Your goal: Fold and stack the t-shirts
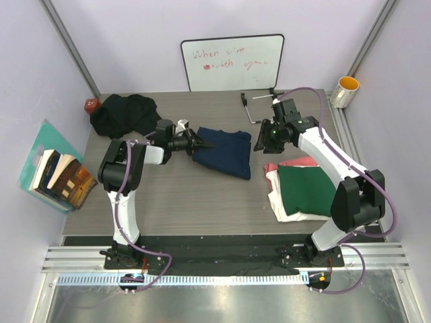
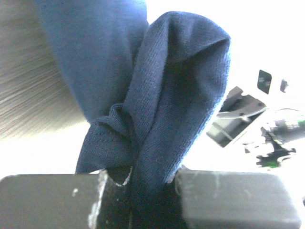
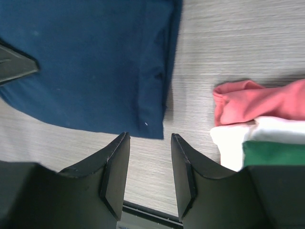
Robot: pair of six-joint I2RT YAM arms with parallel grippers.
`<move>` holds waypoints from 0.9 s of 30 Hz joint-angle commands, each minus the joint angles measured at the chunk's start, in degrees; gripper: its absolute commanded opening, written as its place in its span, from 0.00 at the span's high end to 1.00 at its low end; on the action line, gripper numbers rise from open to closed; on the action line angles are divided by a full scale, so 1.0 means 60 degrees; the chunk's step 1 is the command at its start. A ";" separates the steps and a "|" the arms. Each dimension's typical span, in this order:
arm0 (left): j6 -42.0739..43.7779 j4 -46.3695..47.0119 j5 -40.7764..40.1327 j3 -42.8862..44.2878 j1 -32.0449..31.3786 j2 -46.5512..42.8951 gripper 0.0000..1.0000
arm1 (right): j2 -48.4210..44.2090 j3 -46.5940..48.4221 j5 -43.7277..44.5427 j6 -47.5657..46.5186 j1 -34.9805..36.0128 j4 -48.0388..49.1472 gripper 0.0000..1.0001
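A navy t-shirt point(image 1: 225, 153) lies partly folded at the table's middle. My left gripper point(image 1: 202, 142) is shut on its left edge, and bunched navy cloth point(image 2: 162, 95) rises from between the jaws point(image 2: 147, 179). My right gripper point(image 1: 261, 138) hovers open just off the shirt's right edge point(image 3: 95, 62), with bare table between its fingers point(image 3: 148, 138). At the right sits a stack with a dark green shirt point(image 1: 306, 188) on top, a cream-white one point(image 3: 238, 136) under it and a pink-red one point(image 3: 257, 102) at the bottom. A black shirt point(image 1: 124, 113) lies crumpled at the back left.
A whiteboard point(image 1: 232, 62) leans on the back wall, with a bent metal tool point(image 1: 250, 109) in front of it. A yellow-rimmed cup point(image 1: 345, 91) stands at the back right, a small red object point(image 1: 91, 104) at the back left, and books point(image 1: 60, 176) off the table's left edge.
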 commanded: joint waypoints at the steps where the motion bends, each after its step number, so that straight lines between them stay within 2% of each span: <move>1: -0.0900 0.1004 0.0179 0.0812 -0.0062 -0.0633 1.00 | -0.0617 -0.0081 0.0411 0.0114 -0.0274 0.0298 0.55; 8: -0.1340 0.0829 -0.0333 0.1969 -0.0471 -0.0560 1.00 | -0.0851 -0.0300 0.0689 0.0187 -0.0480 0.0299 0.55; 14: -0.1399 0.0375 -0.0699 0.3126 -0.1291 -0.0355 1.00 | -0.1217 -0.0534 0.1173 0.0377 -0.0582 0.0372 0.55; 18: -0.1472 -0.0064 -0.1124 0.4602 -0.2022 0.0084 1.00 | -0.1510 -0.0652 0.1799 0.0465 -0.0699 0.0372 0.55; 23: -0.1560 -0.0665 -0.1490 0.6405 -0.2609 0.0670 1.00 | -0.2328 -0.0696 0.2593 0.0641 -0.0919 0.0371 0.55; 27: -0.1764 -0.0797 -0.1842 0.6951 -0.2918 0.0861 1.00 | -0.3310 -0.0725 0.3340 0.0890 -0.0978 0.0473 0.55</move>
